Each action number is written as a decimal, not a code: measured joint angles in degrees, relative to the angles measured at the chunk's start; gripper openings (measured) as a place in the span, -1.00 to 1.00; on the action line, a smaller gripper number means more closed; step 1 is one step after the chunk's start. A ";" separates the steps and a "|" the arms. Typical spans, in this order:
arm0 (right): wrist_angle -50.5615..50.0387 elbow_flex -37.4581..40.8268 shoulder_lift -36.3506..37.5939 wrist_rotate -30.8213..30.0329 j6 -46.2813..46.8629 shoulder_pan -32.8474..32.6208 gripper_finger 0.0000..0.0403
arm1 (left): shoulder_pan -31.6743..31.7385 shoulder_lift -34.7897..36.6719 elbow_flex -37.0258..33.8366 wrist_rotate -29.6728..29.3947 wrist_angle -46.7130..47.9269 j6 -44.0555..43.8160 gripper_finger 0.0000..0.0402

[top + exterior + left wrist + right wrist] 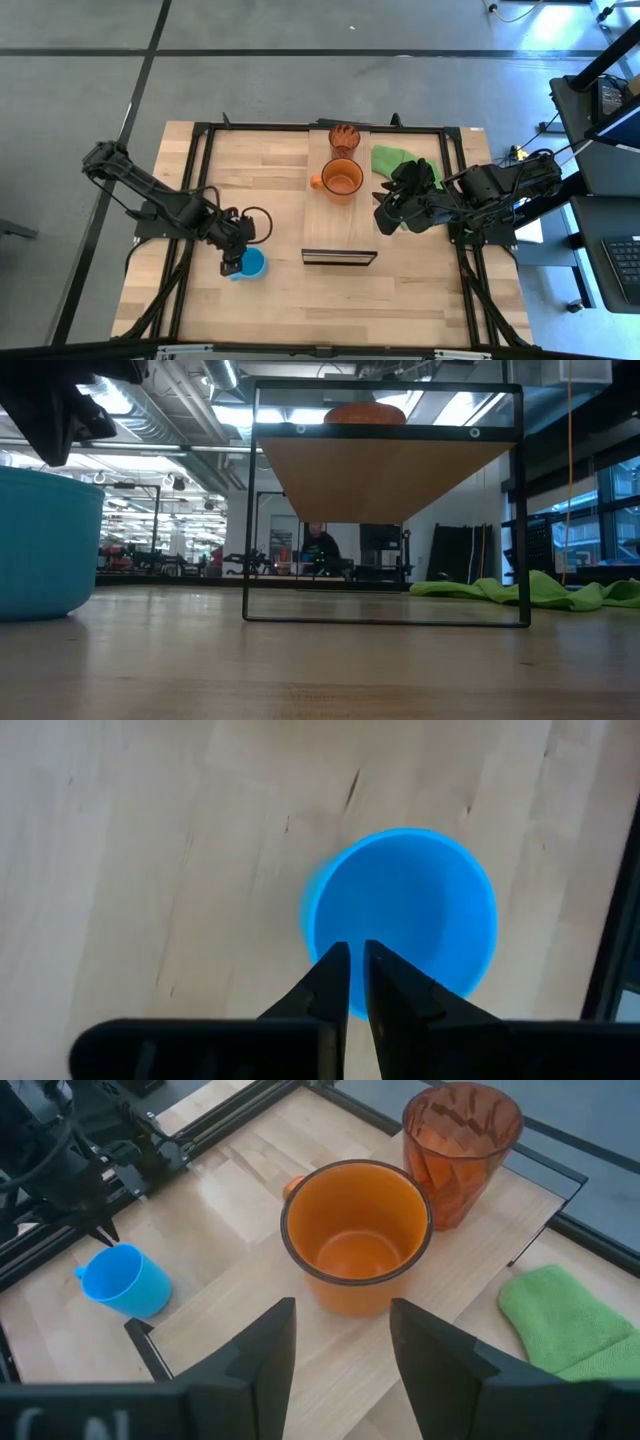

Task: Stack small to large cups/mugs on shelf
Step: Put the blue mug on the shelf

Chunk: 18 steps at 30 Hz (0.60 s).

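Note:
A light blue mug [252,264] stands upright on the table, left of the shelf's near end. My left gripper [232,262] is shut just above the mug's rim, on the side of its handle [80,1274]. It also shows in the left wrist view [357,982]. An orange handled mug [342,180] and a reddish-brown ribbed cup [344,138] stand upright on the raised wooden shelf [340,228]. My right gripper [342,1308] is open and empty. It is right of the shelf [384,214], facing the orange mug [355,1235] and apart from it. My left gripper points down over the blue mug's rim [325,935] beside the handle, which its fingers hide in the left wrist view. I cannot tell whether the fingertips touch the mug. The mug stands with its base on the table.
A green cloth [400,160] lies on the table right of the shelf, behind my right gripper. The shelf stands on a thin black frame [385,622], with open space under it. Black rails [200,180] run along the table's sides.

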<state>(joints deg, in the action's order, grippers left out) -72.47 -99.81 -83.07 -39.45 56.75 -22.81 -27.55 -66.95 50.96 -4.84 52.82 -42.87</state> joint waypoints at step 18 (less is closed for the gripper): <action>-0.12 0.00 -0.02 -0.04 0.14 0.00 -0.18 | -1.06 -2.91 0.00 -0.92 2.52 -14.06 -0.86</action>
<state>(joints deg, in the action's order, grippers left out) -72.60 -99.81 -83.09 -39.48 56.89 -22.81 -28.61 -69.87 50.96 -5.76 55.34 -56.93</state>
